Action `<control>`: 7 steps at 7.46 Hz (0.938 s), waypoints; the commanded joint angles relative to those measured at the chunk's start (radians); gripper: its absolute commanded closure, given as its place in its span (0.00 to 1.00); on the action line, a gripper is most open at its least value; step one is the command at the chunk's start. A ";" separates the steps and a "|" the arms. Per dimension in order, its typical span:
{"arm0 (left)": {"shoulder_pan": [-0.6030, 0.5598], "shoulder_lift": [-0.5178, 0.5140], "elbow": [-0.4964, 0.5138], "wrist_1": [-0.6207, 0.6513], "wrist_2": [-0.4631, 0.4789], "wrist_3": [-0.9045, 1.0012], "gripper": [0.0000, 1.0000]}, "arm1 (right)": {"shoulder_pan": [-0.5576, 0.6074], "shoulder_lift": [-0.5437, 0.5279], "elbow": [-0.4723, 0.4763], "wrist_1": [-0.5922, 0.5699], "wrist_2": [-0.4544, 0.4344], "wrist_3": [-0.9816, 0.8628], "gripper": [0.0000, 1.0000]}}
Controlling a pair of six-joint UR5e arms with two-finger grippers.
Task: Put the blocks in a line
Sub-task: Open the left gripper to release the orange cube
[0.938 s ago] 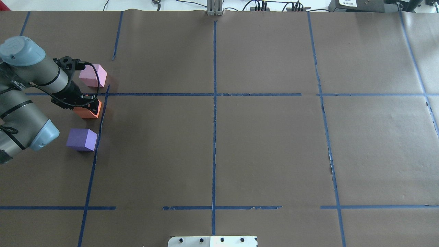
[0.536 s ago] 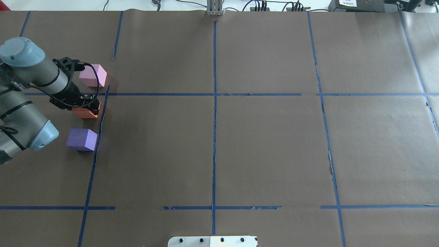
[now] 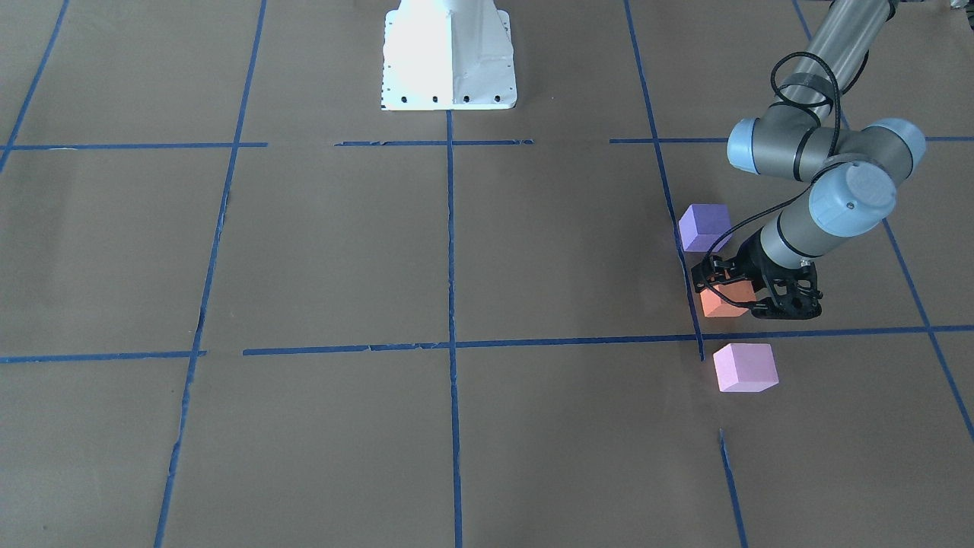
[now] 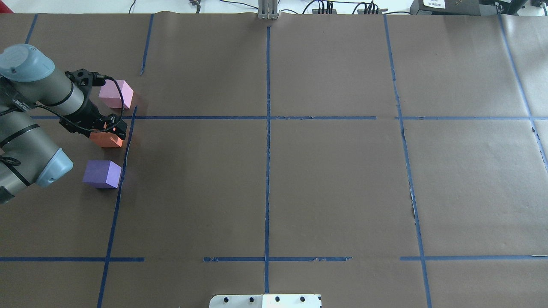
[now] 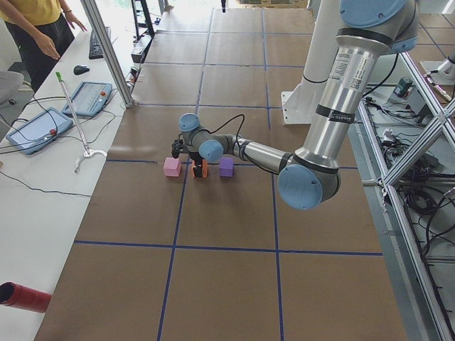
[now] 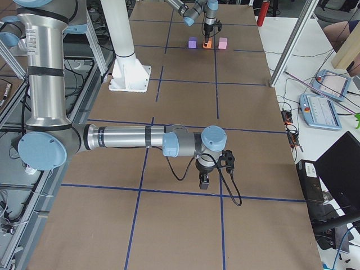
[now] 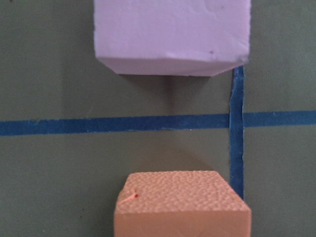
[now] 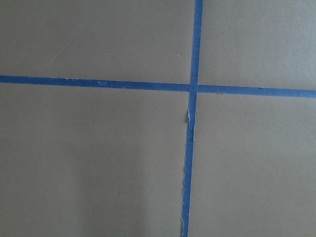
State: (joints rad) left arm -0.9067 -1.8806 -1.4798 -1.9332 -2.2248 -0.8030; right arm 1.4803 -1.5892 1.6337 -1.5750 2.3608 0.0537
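We judge the line nearly made: the orange foam cube (image 4: 105, 140) sits on the table (image 4: 299, 179) between the pale pink foam cube (image 4: 116, 93) and the violet-purple foam cube (image 4: 102, 173), beside a blue tape strip (image 4: 124, 158). The left arm's claw (image 4: 114, 131) points down astride the orange cube; whether it pinches or stands spread, we cannot tell.

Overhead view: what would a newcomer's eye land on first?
Three bright cubes stand in a row by the left edge of the table: the pink block farthest, the orange block in the middle, the purple block nearest the robot. The left gripper hangs right over the orange block.
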 commanded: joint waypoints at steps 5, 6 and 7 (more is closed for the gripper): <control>-0.153 0.011 -0.239 0.217 0.031 0.020 0.00 | 0.000 0.000 0.000 0.001 0.000 0.000 0.00; -0.181 0.008 -0.256 0.267 0.031 0.072 0.00 | 0.000 0.000 0.000 0.001 0.000 0.000 0.00; -0.187 0.011 -0.257 0.275 0.031 0.127 0.00 | 0.000 0.000 0.000 0.001 0.000 0.000 0.00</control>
State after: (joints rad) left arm -1.0723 -1.8711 -1.7201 -1.6954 -2.1939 -0.7370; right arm 1.4803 -1.5892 1.6337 -1.5739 2.3608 0.0537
